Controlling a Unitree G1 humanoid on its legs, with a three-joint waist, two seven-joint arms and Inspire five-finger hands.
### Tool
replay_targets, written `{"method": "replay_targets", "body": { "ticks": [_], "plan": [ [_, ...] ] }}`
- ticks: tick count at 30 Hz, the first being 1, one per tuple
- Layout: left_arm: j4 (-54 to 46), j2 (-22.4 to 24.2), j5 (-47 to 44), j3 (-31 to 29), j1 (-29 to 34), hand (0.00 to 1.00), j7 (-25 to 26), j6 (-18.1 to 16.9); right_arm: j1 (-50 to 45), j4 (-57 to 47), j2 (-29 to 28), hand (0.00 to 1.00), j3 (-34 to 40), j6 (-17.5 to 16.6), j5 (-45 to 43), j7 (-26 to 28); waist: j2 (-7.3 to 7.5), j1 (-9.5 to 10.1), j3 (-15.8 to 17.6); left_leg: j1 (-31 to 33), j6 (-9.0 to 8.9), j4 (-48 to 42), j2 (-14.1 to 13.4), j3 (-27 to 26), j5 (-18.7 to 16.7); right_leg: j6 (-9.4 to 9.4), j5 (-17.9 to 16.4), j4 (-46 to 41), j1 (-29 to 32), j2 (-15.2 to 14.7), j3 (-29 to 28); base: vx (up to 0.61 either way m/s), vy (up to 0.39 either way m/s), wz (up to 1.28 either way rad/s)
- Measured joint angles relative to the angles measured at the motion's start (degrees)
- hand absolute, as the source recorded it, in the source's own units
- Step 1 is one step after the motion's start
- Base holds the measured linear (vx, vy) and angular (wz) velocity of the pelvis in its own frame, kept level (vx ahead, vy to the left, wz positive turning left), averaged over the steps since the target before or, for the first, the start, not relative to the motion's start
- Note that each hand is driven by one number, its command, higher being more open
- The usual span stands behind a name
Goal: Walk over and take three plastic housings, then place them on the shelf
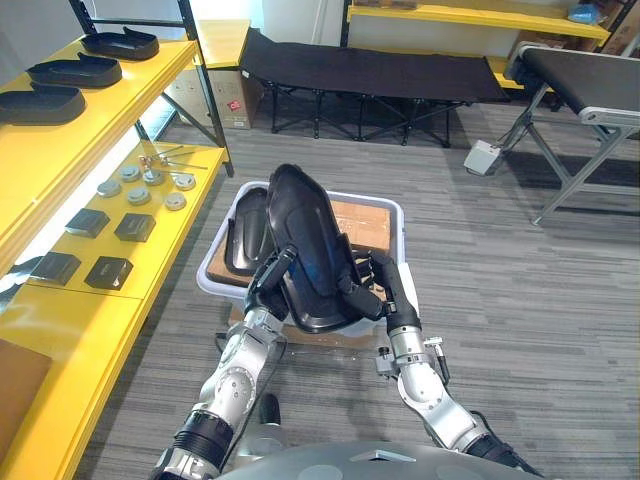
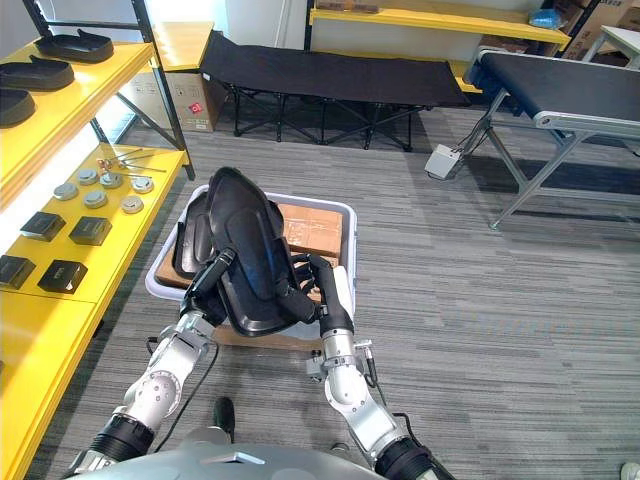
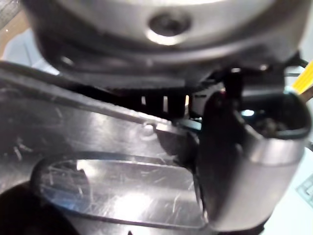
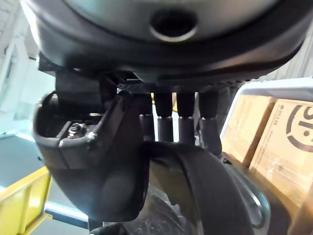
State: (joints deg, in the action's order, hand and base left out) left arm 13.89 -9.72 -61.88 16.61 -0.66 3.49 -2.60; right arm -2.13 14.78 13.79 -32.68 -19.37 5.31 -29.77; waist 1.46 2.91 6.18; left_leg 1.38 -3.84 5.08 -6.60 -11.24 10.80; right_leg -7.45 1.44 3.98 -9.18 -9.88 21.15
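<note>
Left eye view showed a black plastic housing held up over the white bin, tilted on edge and gripped from both sides. The left hand had its fingers curled round the near left rim. The right hand clasped the right rim with its thumb on one face and its fingers on the other, as the right wrist view confirmed. A second housing lay in the bin beside the cardboard. The step in hand looked like carrying the held part to the yellow shelf on the robot's left, where three housings sat on the upper level. To do it well, both grips needed to hold evenly so the glossy shell could not twist or slip. The part needed to pass above the bin wall and come down flat in a free spot apart from its neighbours.
</note>
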Motion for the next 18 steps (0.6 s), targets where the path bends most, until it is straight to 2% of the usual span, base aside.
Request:
{"method": "replay_targets", "body": {
  "ticks": [6,11,12,18],
  "plan": [
    [2.52,-2.21,-5.34,0.09,-1.08,0.0,-7.37,0.2,-0.03,-2.19,0.06,0.0,-1.18,-0.1,0.05,-1.97,-0.5,-0.07,-0.13,0.01,-0.17,-0.07,0.03,-0.04,-0.14,0.01,-0.01,-0.01,0.08,-0.06,-0.04,0.0,0.0,0.0],
    [2.52,-2.87,-5.54,0.26,-1.23,0.0,-9.08,0.19,-0.03,-2.35,0.99,0.0,-1.81,-1.08,0.09,-2.5,-1.17,-0.06,-0.12,0.07,-0.16,-0.14,0.11,-0.05,-0.15,0.01,-0.02,-0.05,0.13,-0.15,-0.03,0.0,0.0,0.0],
    [2.52,-2.87,-5.57,0.41,-1.23,0.0,-9.08,0.19,-0.03,-2.35,1.28,1.0,-1.84,-1.16,0.09,-2.5,-1.36,-0.07,-0.14,0.11,-0.16,-0.13,0.11,-0.05,-0.15,0.01,-0.02,-0.06,0.15,-0.15,-0.02,0.0,0.0,0.0],
    [2.52,-3.86,-7.31,1.71,-1.24,0.0,-9.09,0.17,-0.04,-2.4,2.0,1.0,-4.04,-3.36,1.04,-2.18,-2.16,-0.35,-0.17,0.14,-0.2,-0.13,0.07,-0.06,-0.2,0.06,-0.09,-0.12,0.21,-0.14,-0.07,0.0,0.0,0.0]
  ]
}}
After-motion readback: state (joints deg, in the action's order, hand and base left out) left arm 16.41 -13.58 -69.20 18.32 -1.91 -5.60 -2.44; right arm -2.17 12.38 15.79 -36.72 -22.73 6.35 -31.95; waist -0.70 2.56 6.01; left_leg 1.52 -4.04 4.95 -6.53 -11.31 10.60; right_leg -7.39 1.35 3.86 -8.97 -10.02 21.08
